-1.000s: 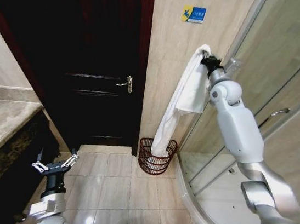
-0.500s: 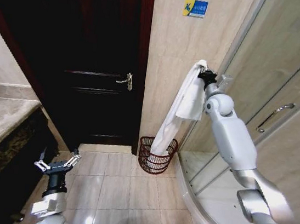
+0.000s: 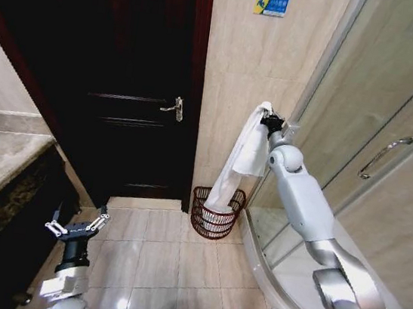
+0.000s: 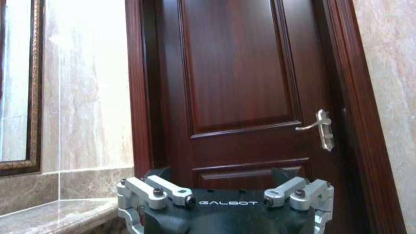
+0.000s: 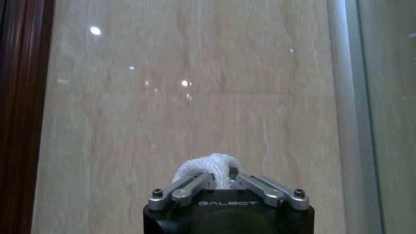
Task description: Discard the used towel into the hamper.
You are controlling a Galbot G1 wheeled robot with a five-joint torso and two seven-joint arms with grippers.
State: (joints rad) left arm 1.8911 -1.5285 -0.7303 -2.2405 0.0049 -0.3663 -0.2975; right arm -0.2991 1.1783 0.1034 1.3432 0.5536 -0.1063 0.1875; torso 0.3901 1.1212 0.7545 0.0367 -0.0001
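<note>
Above the hamper (image 3: 215, 214), right end effector (image 3: 270, 122) clamped on white towel (image 3: 241, 155), lower than before

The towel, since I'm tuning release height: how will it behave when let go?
Likely floppy: the towel hangs limp from the right gripper, its tail already in the hamper. It should collapse downward, though folds may drape over the rim. It probably won't tip the hamper.

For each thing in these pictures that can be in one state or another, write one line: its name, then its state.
towel: hanging from the right gripper, its lower end inside the hamper.
hamper: upright on the floor, by the wall.
right gripper: raised above the hamper, shut on the towel.
left gripper: low near the floor, open, holding nothing.
door: closed.
</note>
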